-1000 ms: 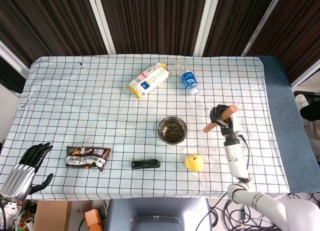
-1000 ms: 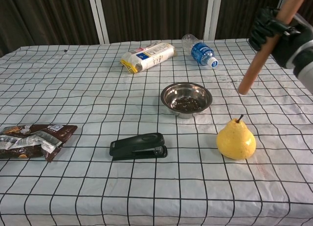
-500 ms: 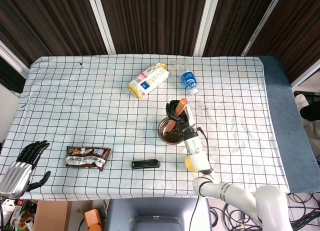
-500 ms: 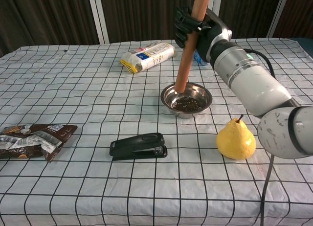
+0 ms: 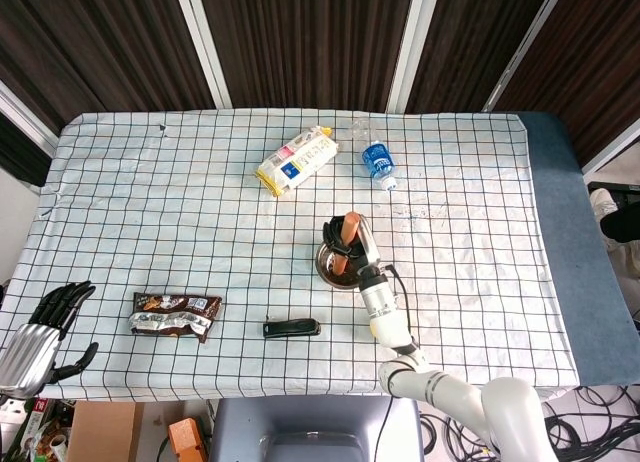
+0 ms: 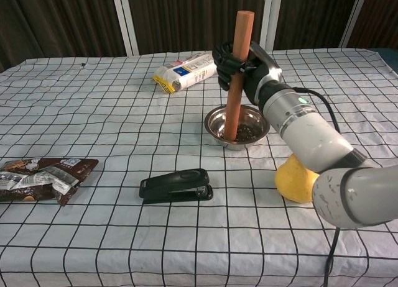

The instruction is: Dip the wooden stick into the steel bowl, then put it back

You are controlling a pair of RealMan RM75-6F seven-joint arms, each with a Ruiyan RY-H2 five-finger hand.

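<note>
Now the right hand point(image 6: 244, 64) is clamped around the wooden stick point(image 6: 237, 76) a little above its middle, and the stick stands almost upright with its lower end inside the steel bowl point(image 6: 237, 126), on or very near the dark bits at the bottom. I judge that the dipping step is at its deepest point. To do it well, the stick should stay upright and press only lightly, because a push to one side could tip the bowl or slide it on the checked cloth of the table point(image 6: 93, 113). The lift after that should go straight up until the end is clear of the rim, and only then move away to the side. The yellow pear point(image 6: 297, 178) lies just beside the bowl, partly hidden under the right forearm, so the arm must not sink lower here. The left hand point(image 5: 45, 327) rests at the table's near left corner with fingers apart and holds nothing.
</note>
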